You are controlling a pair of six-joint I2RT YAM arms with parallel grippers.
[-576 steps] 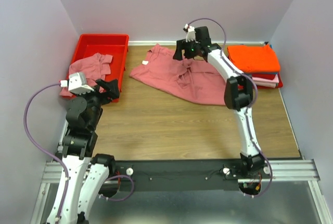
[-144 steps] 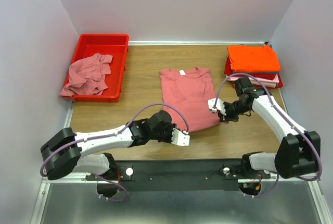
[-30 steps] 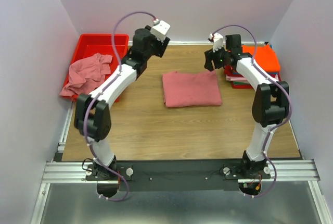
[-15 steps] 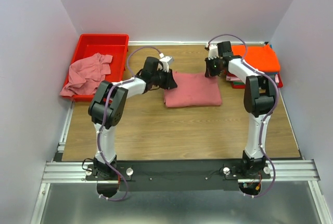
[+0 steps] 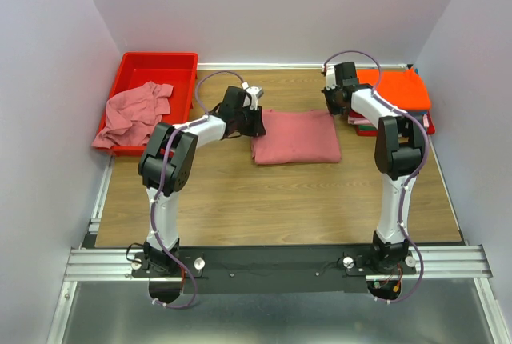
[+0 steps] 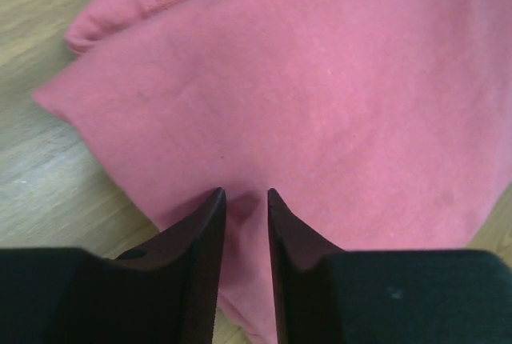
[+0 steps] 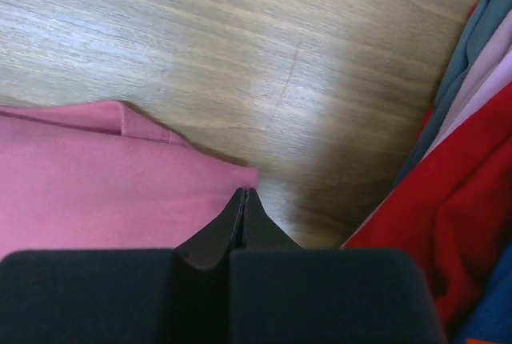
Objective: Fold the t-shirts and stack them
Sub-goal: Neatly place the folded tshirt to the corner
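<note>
A folded rose-pink t-shirt (image 5: pixel 296 138) lies flat in the middle of the table. My left gripper (image 5: pixel 258 124) is low at its far left corner. In the left wrist view that gripper (image 6: pixel 245 194) is partly open over a pinched ridge of the pink t-shirt (image 6: pixel 336 80). My right gripper (image 5: pixel 334 106) is at the far right corner. Its jaws (image 7: pixel 244 192) are pressed fully together, tips at the edge of the shirt's corner (image 7: pixel 96 192); no cloth shows between them. A stack of folded t-shirts (image 5: pixel 396 92), orange on top, lies at the right.
A red bin (image 5: pixel 156 68) at the far left holds a crumpled pink shirt (image 5: pixel 136 112) that hangs over its near rim. The stack's red and grey layers (image 7: pixel 468 200) lie close to the right of my right gripper. Grey walls close in the table.
Both arms came down from above onto the folded shirt's far corners. The right jaws went from wide open to closed, the left jaws from wide open to partly open.
</note>
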